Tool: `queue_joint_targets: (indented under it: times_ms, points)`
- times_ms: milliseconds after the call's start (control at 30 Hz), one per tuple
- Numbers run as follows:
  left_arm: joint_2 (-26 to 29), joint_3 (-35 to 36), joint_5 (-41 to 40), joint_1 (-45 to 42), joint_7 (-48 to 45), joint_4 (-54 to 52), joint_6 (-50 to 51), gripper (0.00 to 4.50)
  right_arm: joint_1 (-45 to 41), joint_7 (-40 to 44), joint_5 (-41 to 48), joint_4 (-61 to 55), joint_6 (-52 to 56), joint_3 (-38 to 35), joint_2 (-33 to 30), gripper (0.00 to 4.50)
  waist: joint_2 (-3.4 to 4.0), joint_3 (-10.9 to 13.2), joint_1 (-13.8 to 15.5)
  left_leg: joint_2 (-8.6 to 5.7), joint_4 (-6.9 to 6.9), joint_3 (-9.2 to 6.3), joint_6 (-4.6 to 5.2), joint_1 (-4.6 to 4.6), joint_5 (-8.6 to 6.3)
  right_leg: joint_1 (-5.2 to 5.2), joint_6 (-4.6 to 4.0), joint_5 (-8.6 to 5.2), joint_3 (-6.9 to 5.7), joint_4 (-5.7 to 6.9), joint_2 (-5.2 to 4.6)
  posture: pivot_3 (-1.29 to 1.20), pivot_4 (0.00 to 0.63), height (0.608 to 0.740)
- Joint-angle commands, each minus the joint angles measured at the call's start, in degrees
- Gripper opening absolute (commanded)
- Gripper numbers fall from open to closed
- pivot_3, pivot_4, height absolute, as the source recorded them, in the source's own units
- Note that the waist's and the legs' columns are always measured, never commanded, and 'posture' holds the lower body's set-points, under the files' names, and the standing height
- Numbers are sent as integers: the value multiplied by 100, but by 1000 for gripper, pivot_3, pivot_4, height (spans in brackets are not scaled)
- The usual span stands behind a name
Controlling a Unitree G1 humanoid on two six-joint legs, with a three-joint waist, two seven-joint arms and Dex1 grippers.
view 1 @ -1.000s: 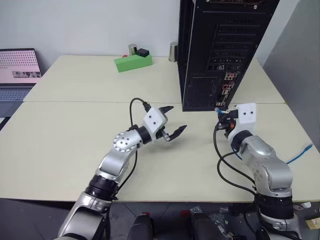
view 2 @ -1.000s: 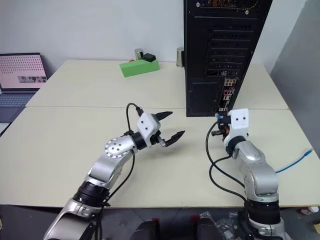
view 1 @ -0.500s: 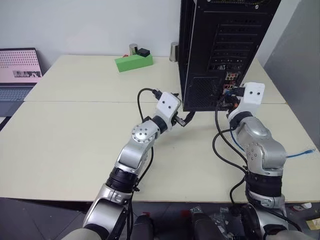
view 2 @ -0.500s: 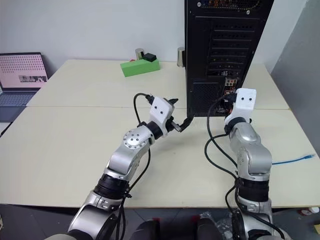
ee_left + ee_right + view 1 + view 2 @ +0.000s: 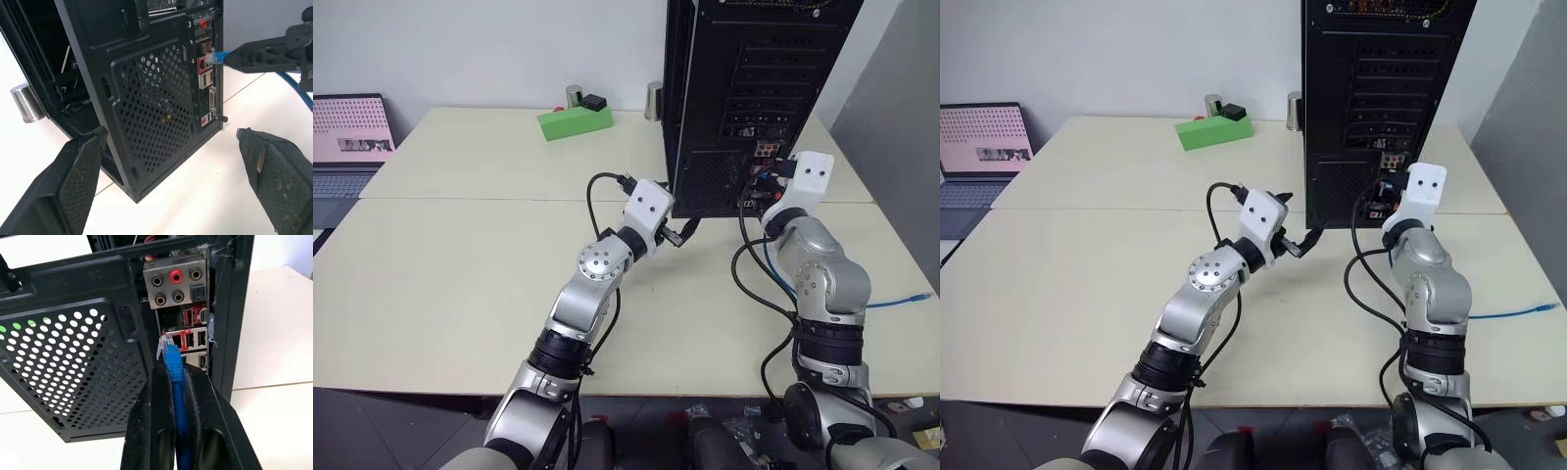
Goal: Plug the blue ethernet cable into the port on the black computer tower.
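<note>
Your right pincer point(image 5: 173, 396), clenched on the blue ethernet cable point(image 5: 172, 360); risk: plug misaligned, jams against the black computer tower point(image 5: 98, 333) panel.

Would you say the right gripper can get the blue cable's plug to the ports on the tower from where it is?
Probably yes: the right gripper holds the blue cable with its plug just before the tower's ports, nothing between.

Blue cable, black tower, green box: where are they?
Blue cable point(image 5: 173, 364): right wrist view, near its plug.
Black tower point(image 5: 744, 59): left eye view, rear panel.
Green box point(image 5: 573, 122): left eye view, its top.
</note>
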Motion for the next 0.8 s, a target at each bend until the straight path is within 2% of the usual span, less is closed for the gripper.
queue_joint_targets:
  times_ms: [33,800]
  points:
    - [-109,-18,66,-24,68,-324,4,4500,-215,56,33,9,-210,-4,-41,1,0,0,0,0,0,0,0,0,0,0,0,0,0,0,0,0,150,740]
    - [-43,-7,171,79,-31,-415,73,4500,-322,135,-107,549,-632,36,-154,0,0,0,-1,0,-1,1,0,0,0,-1,0,0,1,-1,0,0,150,740]
